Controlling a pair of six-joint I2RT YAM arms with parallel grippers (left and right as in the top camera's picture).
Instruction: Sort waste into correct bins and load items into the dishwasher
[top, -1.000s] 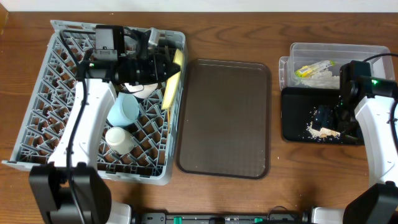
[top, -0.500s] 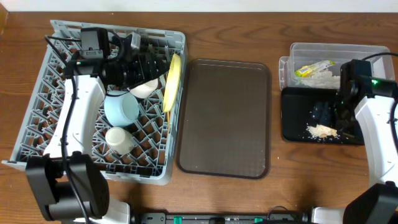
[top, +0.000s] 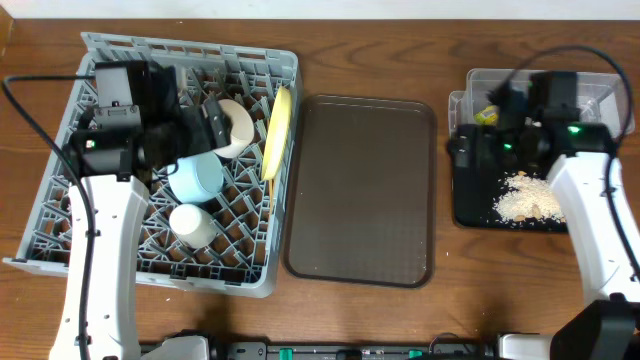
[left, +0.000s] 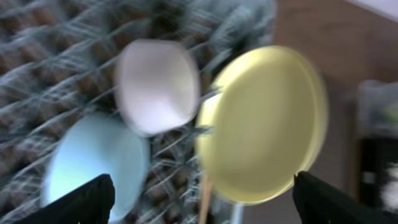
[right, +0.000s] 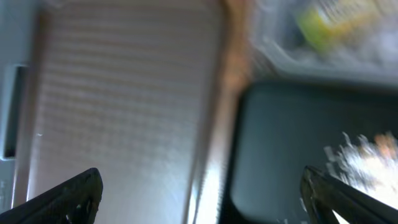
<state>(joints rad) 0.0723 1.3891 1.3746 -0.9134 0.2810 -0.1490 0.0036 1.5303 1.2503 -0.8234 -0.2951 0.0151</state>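
The grey dishwasher rack (top: 60, 215) holds the white bowl (top: 238, 127), the light blue bowl (top: 197, 177) and the yellow plate (top: 277, 128), which stands on edge. My left gripper (top: 214, 122) hangs open just left of the white bowl, holding nothing. In the left wrist view the white bowl (left: 158, 86), blue bowl (left: 93, 162), plate (left: 264, 124) and a wooden chopstick (left: 204, 200) lie beyond the open left gripper (left: 202, 205). My right gripper (top: 476, 150) is open over the left end of the black tray (top: 470, 212), where food scraps (top: 525, 197) lie. The wrapper (right: 323, 25) sits in the clear tub (top: 600, 82).
A brown serving tray (top: 362, 190) lies between the rack and the bins. A small white cup (top: 190, 224) stands in the rack in front of the blue bowl. Both wrist views are blurred by motion.
My left gripper opened, let go of the yellow plate in the rack and drew back left. My right arm lifted off the scraps and swung left and back over the black tray.
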